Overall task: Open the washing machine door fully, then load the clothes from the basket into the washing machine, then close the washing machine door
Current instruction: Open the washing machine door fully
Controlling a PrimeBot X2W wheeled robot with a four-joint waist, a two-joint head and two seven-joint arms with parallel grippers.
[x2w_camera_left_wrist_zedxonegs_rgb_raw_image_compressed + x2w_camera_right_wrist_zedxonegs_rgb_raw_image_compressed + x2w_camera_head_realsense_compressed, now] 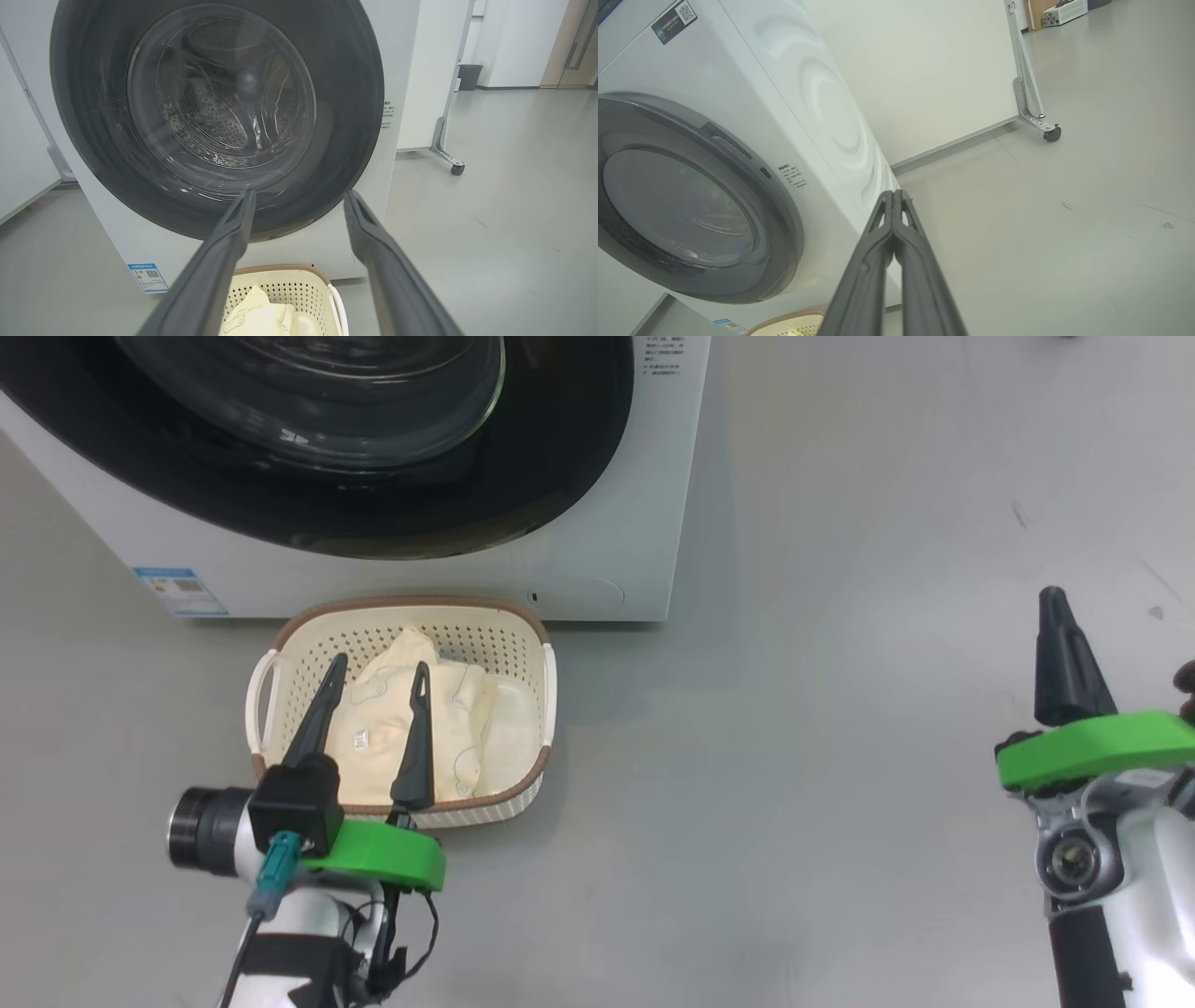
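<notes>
Machine (658, 476) is a smooth white box. Its door (392, 523) sits shut against the front, a wide glossy black ring round a bulging clear glass bowl. Through the glass, from my left wrist, I make out the perforated steel drum (210, 116). There is a blue label (180, 591) at the lower front corner. Basket (403, 608) stands on the smooth grey floor (840, 709) just in front of the machine, below the door. It is cream plastic, a rounded rectangle with hole-dotted walls, a brown woven-look rim and a white loop handle on each side. In it lie the clothes (462, 709), soft crumpled cream-yellow cloth with thin grey outline drawings and a small white tag. My left gripper (381, 663) hangs over the basket on long dark tapering fingers, jaws spread with nothing between them. Right gripper (1053, 602) is well off to the right over floor, jaws pressed together, holding nothing.
</notes>
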